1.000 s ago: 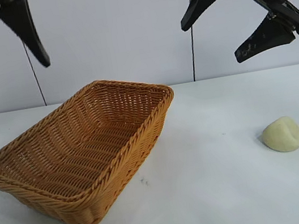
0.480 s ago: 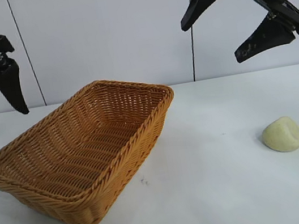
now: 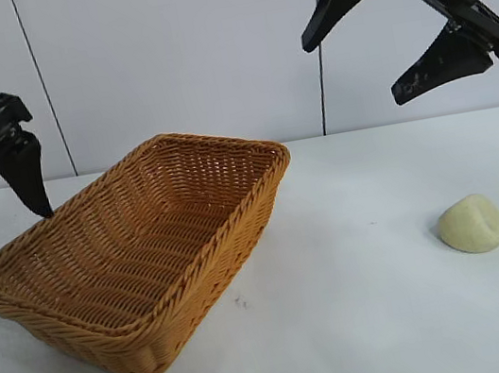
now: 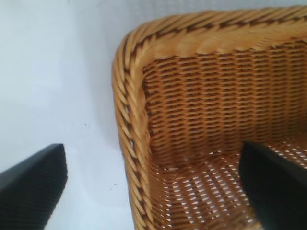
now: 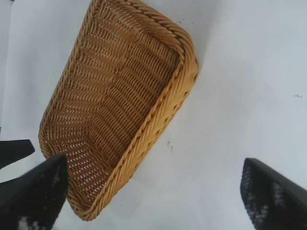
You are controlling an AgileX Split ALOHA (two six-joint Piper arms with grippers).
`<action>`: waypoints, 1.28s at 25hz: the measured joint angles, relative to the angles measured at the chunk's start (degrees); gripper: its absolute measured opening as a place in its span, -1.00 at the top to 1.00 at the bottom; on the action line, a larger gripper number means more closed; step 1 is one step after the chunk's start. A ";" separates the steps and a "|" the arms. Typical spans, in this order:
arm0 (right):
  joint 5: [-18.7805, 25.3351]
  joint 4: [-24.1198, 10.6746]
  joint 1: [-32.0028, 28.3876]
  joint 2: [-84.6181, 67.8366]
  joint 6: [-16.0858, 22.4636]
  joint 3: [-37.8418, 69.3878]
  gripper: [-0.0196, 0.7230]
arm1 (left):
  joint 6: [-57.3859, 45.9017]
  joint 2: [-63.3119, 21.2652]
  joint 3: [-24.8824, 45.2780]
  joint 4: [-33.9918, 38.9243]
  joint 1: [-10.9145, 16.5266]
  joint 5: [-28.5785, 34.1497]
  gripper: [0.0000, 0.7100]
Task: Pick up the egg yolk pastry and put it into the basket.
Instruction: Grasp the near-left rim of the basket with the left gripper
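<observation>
The egg yolk pastry [image 3: 471, 224], a pale cream lump, lies on the white table at the right, well apart from the basket. The orange-brown wicker basket [image 3: 236, 222] stands left of centre and holds nothing. My right gripper [image 3: 353, 73] hangs open high above the table, up and left of the pastry; the right wrist view shows the basket [image 5: 158, 115] but not the pastry. My left gripper [image 4: 152, 191] is open above the basket's back left rim [image 4: 129, 124], one finger over the table, the other over the inside. One of its fingers [image 3: 25, 176] shows at the left edge.
The white table [image 3: 368, 320] runs from the basket to the pastry and out to the front edge. A white panelled wall [image 3: 180, 54] stands behind. A small dark speck [image 3: 239, 301] marks the table by the basket's front right side.
My left gripper has come down from the upper left to just above the basket's back left rim. The right gripper, basket and pastry have not moved.
</observation>
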 joint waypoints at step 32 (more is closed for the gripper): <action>1.72 0.00 0.00 0.00 0.37 0.00 -0.92 | 13.44 13.58 0.18 -11.87 5.13 -9.75 -0.70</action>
